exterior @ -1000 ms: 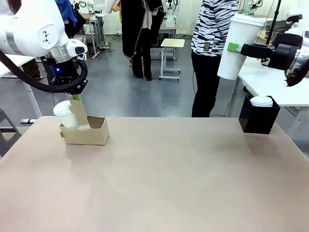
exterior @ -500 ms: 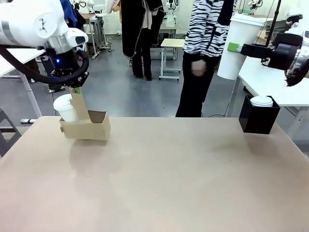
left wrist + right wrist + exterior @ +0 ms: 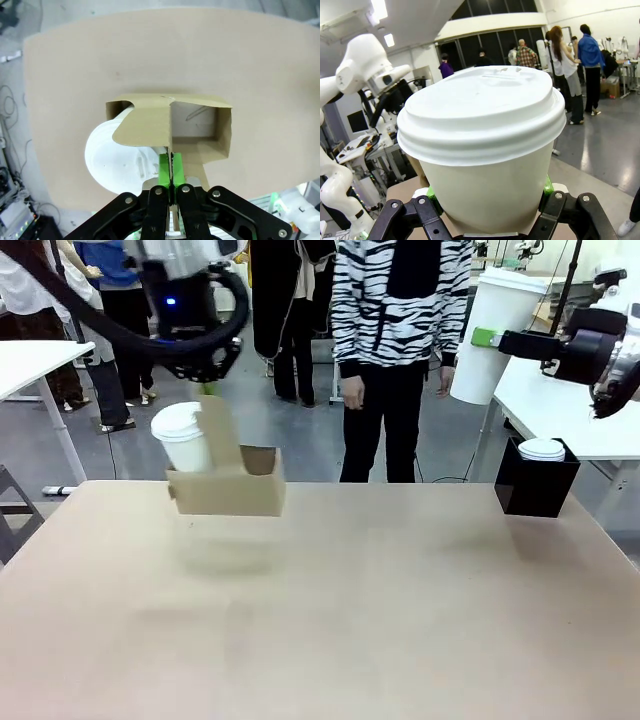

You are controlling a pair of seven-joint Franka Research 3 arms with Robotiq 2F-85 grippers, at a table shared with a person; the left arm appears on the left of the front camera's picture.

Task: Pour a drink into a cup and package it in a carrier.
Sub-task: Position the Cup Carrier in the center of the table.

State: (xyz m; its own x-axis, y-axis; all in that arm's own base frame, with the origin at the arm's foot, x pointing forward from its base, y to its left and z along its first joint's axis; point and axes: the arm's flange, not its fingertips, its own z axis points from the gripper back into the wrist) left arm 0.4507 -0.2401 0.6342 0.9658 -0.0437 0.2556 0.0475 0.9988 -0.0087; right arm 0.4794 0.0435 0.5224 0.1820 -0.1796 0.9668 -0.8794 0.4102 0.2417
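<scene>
At upper left, the brown cardboard cup carrier [image 3: 225,492] hangs from your left gripper [image 3: 208,388], pinched on its handle [image 3: 222,435], one lidded white paper cup [image 3: 183,437] seated. Upper right, your right gripper [image 3: 486,338] clamps a second cup [image 3: 497,305], seemingly yet to load.

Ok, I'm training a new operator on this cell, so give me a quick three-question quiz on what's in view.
1. True or false: the carrier rests on the table.
2. How many cups sit in the carrier?
3. The right jaws hold: A a lidded cup; B a pitcher; C a black box.
Key: 1 false, it hangs from the left jaws; 2 one; 3 A.
</scene>
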